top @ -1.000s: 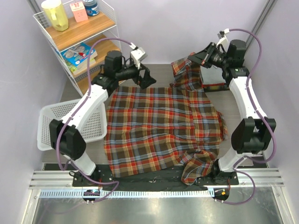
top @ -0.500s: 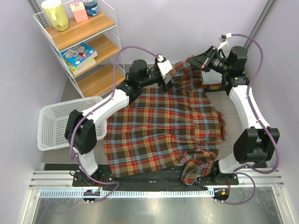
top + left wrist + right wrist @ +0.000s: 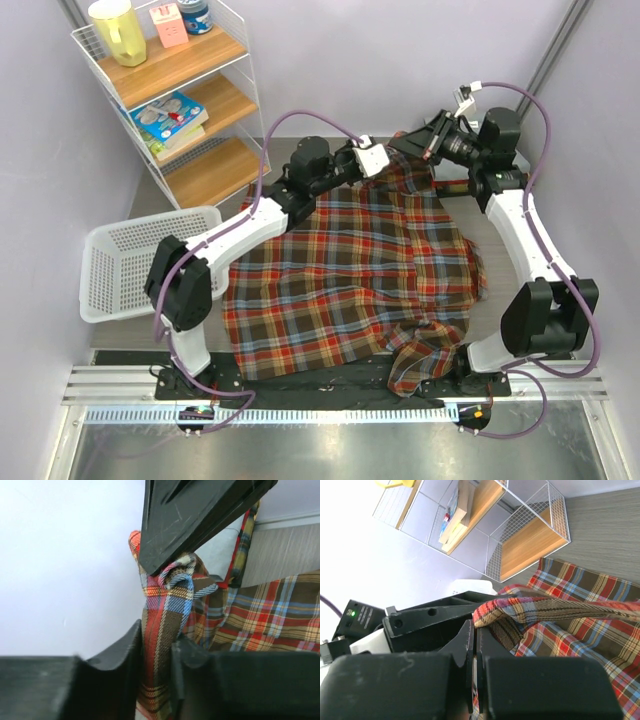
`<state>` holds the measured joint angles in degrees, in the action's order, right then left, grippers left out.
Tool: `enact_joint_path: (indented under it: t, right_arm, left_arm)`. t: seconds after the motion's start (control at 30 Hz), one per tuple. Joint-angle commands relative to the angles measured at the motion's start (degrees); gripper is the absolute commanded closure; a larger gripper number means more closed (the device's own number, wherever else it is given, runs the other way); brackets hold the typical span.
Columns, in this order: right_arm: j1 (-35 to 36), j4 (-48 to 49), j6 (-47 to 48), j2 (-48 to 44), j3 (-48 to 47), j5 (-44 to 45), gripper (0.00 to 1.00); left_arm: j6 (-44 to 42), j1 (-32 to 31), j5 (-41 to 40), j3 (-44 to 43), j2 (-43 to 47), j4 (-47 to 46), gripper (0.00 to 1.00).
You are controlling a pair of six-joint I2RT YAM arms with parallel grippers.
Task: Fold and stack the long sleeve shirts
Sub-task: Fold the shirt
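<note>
A big, soft, red, dark green-brown and cream plaid flannel shirt lies spread out on the grey surface in the middle of the top view. Most of it lies flat. Its lower right corner is bunched up near the bottom of the frame. A bit of its top edge, in the upper middle of the frame, is lifted off the surface.

Both arms reach to that lifted bit. The left hand comes in from the left and the right hand comes in from the right. The two hands are just beside each other.

In the left wrist view, the left hand is closed on a fold of the shirt. The cloth fills the gap between its two black fingers. Just above it, the black right hand pinches the bunched tip of the same fold.

In the right wrist view, the right hand is squeezed tight, with the shirt's edge caught at its tips.

A white plastic basket sits just beside the shirt on the left. A white wire rack with wooden shelves stands in the upper left, with a yellow jug on top.
</note>
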<state>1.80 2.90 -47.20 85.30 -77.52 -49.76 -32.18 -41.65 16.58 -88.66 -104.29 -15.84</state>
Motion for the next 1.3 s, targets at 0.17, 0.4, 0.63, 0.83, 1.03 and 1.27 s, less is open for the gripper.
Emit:
enact_joint_path:
  t: [0.17,0.4,0.63,0.83,1.03,1.27]
  right_arm:
    - [-3.8,-18.95,31.63,-4.08,-9.84,-3.51,0.29]
    - [-7.16,-33.31,75.45,-11.19,-6.89,1.42,0.04]
    - [-3.92,-34.54,101.14,-16.74,2.89,0.44,0.03]
    - [4.24,-25.94,104.51,-16.48,8.6,6.94,0.05]
    - [7.42,-21.27,100.47,-12.09,6.06,11.0,0.13]
    - [9.36,-17.05,98.8,-9.45,4.05,12.4,0.8]
  left_arm:
    - [-1.74,0.95,2.57,-3.71,2.42,6.07,1.0]
    - [-0.51,2.18,8.99,-5.47,2.95,12.06,1.0]
    - [1.68,2.19,12.6,-7.66,2.25,14.25,1.0]
    - [3.44,2.19,14.88,-8.55,1.9,15.22,0.99]
    - [3.18,2.19,16.91,-8.19,2.16,17.77,1.0]
    - [5.29,3.06,19.8,-8.89,2.34,19.34,0.96]
